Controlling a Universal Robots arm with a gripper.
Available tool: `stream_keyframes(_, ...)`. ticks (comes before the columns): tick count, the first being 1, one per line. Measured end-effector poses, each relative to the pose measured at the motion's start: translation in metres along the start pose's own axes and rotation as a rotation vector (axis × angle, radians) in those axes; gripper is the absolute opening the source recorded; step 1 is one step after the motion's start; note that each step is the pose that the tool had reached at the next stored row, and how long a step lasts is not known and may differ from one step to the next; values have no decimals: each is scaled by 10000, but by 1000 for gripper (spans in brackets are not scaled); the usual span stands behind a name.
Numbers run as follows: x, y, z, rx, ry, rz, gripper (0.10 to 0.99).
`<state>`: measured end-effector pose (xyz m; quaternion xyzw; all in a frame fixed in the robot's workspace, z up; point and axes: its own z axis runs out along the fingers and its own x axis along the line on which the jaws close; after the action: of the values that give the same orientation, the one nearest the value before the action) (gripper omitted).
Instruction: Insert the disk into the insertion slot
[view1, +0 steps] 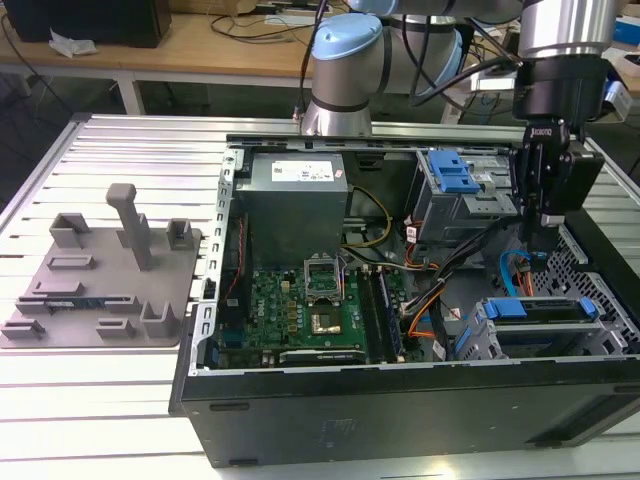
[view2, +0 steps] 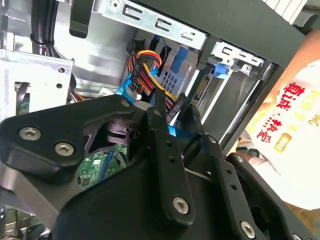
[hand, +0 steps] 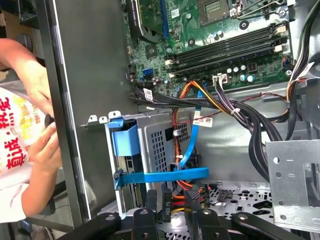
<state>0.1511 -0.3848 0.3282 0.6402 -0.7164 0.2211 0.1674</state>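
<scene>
My pincer (view1: 541, 240) hangs inside the open computer case (view1: 400, 420). Its fingers (hand: 151, 200) are partly closed, with a gap between them. The disk (view1: 540, 309) lies already in the insertion slot (hand: 160, 142), close beside my fingertips and lower than them, not touching. A blue cable (hand: 167, 176) passes just ahead of my fingertips. A person's hand (hand: 42, 145) is beyond the case wall.

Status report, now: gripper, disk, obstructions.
Gripper partly closed, hovering beside grey perforated sheet-metal cage. Blue-framed rectangular disk sits in that cage. Blue flat cable and orange wires close by gripper; person's hand outside case wall.
</scene>
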Motion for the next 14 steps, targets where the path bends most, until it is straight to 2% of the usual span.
stream_keyframes(3,-5,0,5,101,-17,-163,349)
stream_keyframes(8,-18,3,22,102,-6,-163,349)
stream_keyframes(14,-54,7,3,109,58,-166,337)
